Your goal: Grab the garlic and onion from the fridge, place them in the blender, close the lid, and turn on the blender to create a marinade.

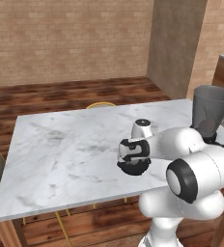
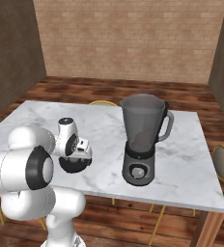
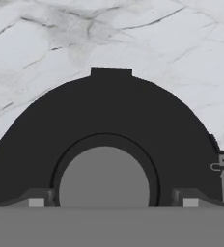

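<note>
A: Where is the lid (image 3: 109, 116)?
B: Flat on the marble tabletop (image 1: 61, 144), directly beneath the gripper (image 3: 113, 202).
A: Jaw state?
B: Spread wide, gripping nothing.
A: The blender (image 2: 142, 140)?
B: Upright, uncovered, onion (image 2: 141, 140) inside.

Kitchen: marble table (image 2: 191, 164), blender (image 2: 143, 140)

Hidden: the lid (image 1: 133, 167) is mostly covered by the gripper (image 1: 132, 159) above it, in both base views | Cut off: the lid's near part runs off the hand view's bottom edge (its tab shows at the top) | Unclear: a reddish shape low in the blender (image 2: 143, 140) jar, blurred through smoky walls | Cut off: blender's base behind the arm, left base view
</note>
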